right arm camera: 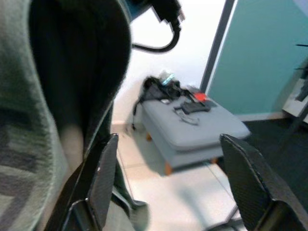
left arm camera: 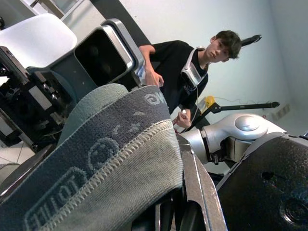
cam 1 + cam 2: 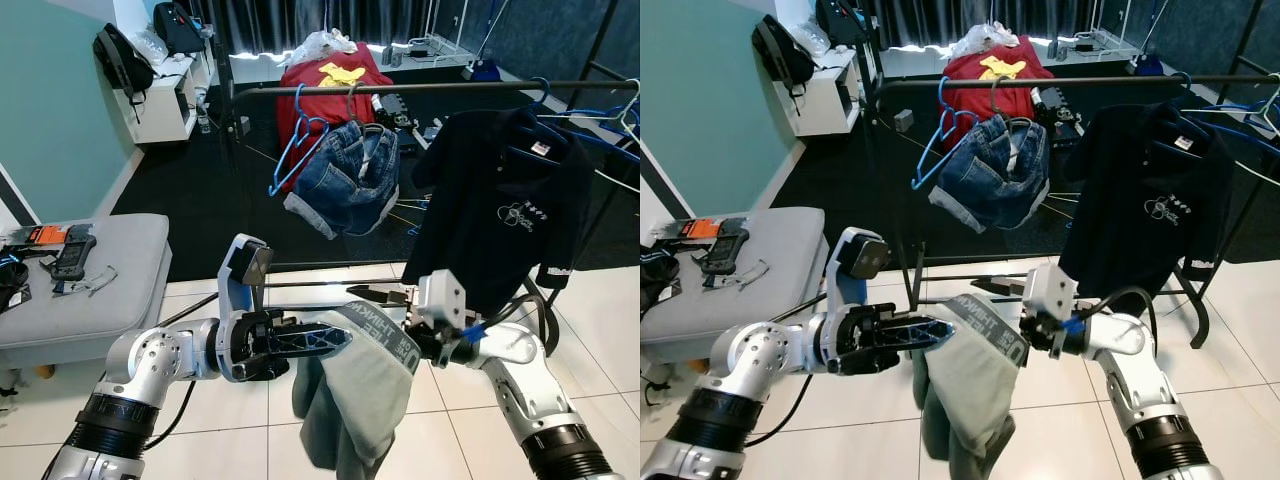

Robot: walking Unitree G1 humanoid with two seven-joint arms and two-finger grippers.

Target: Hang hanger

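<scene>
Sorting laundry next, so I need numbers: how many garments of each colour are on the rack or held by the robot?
Blue denim shorts on the rail: 1
Black polo shirt on the rail: 1
Grey-green garment, between the left gripper and right gripper: 1
Total: 3

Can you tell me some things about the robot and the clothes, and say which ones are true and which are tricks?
1. Denim shorts hang on the rail. True.
2. The black shirt lies on the floor. False: it hangs on the rail.
3. The left gripper is at a grey-green garment. True.
4. The right gripper is shut. False: its fingers stand apart.
5. The bench is pink. False: it is grey.
</scene>
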